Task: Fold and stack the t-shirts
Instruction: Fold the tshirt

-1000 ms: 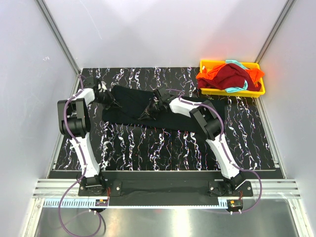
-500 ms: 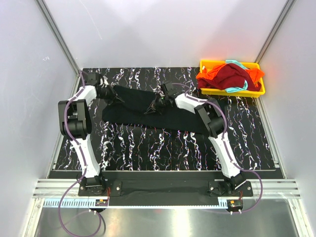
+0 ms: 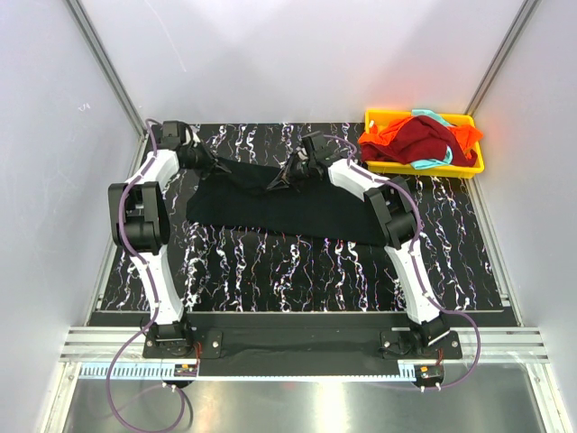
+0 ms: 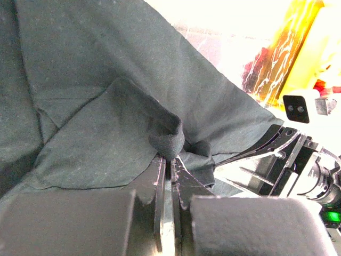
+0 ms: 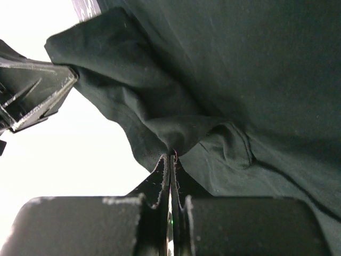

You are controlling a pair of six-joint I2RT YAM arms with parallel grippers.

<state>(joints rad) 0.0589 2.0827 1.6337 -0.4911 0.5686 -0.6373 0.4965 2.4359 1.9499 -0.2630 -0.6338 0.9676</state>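
The black t-shirt lies spread across the middle of the dark marbled mat. My left gripper is shut on a fold in its left part; in the left wrist view the jaws pinch a bunched fold of black fabric. My right gripper is shut on a fold left of the middle; in the right wrist view the jaws pinch the black cloth. Both hold their folds lifted off the mat. The dark red t-shirt, the orange t-shirt and the teal t-shirt are heaped in the tray.
The yellow tray stands at the far right corner of the mat. White walls with metal rails close in the left, back and right sides. The arm bases sit on the rail at the near edge.
Both grippers have moved toward the back of the table, pulling the held folds of the black t-shirt with them. The heap in the tray has not moved.
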